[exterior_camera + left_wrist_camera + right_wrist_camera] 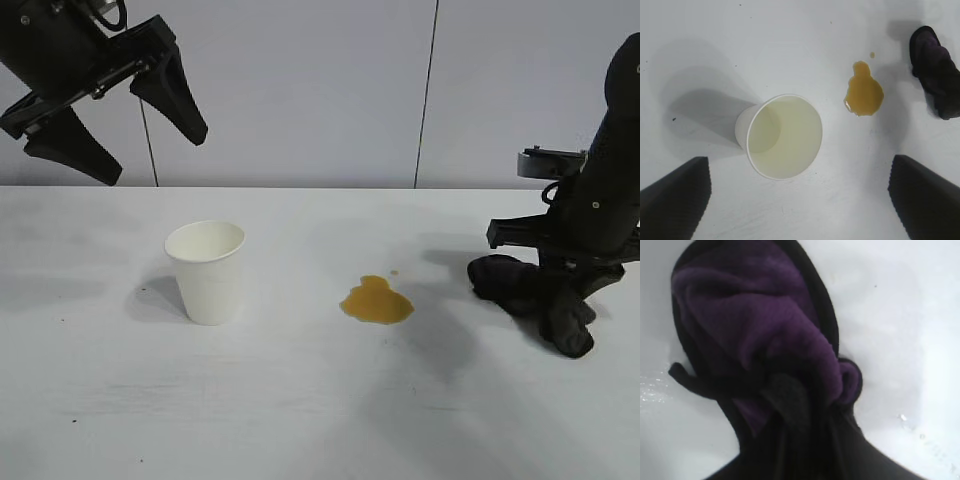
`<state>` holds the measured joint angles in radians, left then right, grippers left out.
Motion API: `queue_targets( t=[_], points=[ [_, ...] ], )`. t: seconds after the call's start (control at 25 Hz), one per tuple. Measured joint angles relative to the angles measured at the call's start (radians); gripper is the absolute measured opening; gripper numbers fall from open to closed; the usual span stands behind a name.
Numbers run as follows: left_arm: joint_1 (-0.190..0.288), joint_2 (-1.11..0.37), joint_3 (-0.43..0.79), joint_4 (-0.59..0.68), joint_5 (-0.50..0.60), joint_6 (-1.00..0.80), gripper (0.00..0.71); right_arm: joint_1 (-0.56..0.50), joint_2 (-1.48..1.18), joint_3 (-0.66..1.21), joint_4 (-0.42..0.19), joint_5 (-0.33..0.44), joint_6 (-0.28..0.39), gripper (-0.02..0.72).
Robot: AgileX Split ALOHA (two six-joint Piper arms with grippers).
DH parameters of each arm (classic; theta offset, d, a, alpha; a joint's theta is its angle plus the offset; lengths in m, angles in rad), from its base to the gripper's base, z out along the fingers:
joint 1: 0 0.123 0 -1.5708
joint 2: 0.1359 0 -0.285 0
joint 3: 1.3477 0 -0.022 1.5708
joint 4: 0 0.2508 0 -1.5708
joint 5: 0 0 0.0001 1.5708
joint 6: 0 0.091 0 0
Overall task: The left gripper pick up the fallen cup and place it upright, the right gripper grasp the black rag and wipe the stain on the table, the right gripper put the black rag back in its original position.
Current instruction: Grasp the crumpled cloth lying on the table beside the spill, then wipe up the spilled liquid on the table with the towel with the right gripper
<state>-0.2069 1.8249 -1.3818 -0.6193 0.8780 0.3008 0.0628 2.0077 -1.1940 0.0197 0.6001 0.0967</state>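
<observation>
Exterior view: cup [207,271] stands upright on the table [300,400], left of the stain [376,301].
My left gripper [115,120]: hangs high above the table's left side, fingers spread wide, holding nothing.
My right gripper [560,300]: down at the table's right side, fingers pinched into the black rag [520,285].
Rag: bunched, lying on the table right of the stain, apart from it.

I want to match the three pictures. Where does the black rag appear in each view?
Exterior view: black rag at the right edge, under the right gripper.
Left wrist view: rag in the upper right corner.
Right wrist view: rag fills the middle.
Shared landmark: the stain, absent from the right wrist view.
</observation>
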Motion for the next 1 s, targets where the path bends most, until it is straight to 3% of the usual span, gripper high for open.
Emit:
queue_targets(
  t=[0.24, 0.44, 0.76, 1.0],
  points=[
    [0.0, 0.0, 0.0, 0.0, 0.0, 0.0, 0.694, 0.018, 0.006, -0.072, 0.089, 0.041, -0.02, 0.103],
    [0.0, 0.0, 0.0, 0.0, 0.0, 0.0, 0.694, 0.118, 0.007, -0.211, 0.169, 0.114, -0.061, 0.103],
    [0.0, 0.0, 0.0, 0.0, -0.011, 0.0, 0.694, 0.316, 0.015, -0.283, 0.186, 0.13, -0.048, 0.103],
    [0.0, 0.0, 0.0, 0.0, -0.011, 0.0, 0.694, 0.348, 0.087, -0.284, 0.182, 0.11, -0.041, 0.103]
  ],
)
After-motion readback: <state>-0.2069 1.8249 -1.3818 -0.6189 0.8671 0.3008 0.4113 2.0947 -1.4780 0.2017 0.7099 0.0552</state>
